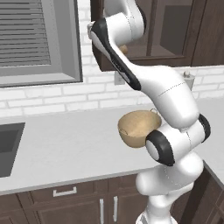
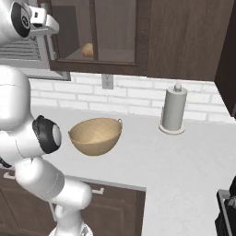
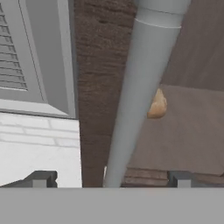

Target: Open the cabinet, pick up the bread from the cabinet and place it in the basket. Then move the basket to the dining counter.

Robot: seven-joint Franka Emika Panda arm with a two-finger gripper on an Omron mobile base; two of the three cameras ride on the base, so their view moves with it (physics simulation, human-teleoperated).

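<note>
White brick wall point(image 2: 133, 94) behind a pale grey tabletop point(image 1: 65, 148). Grey-framed window with closed louvres point(image 1: 35, 39) at the tabletop's left end, above a recessed sink point(image 1: 8, 146). Wall socket point(image 2: 107, 81) on the brick. Paper-towel holder point(image 2: 174, 110) near the tabletop's rear edge. Dark brown base drawers with silver handles point(image 1: 64, 191).

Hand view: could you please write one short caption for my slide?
Open gripper straddling the cabinet's grey handle, with the bread visible on the shelf behind.

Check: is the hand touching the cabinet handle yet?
Cannot tell. In the hand view the grey handle runs between the two fingertips of the hand, gaps on both sides, but the grey band hides the base.
</note>
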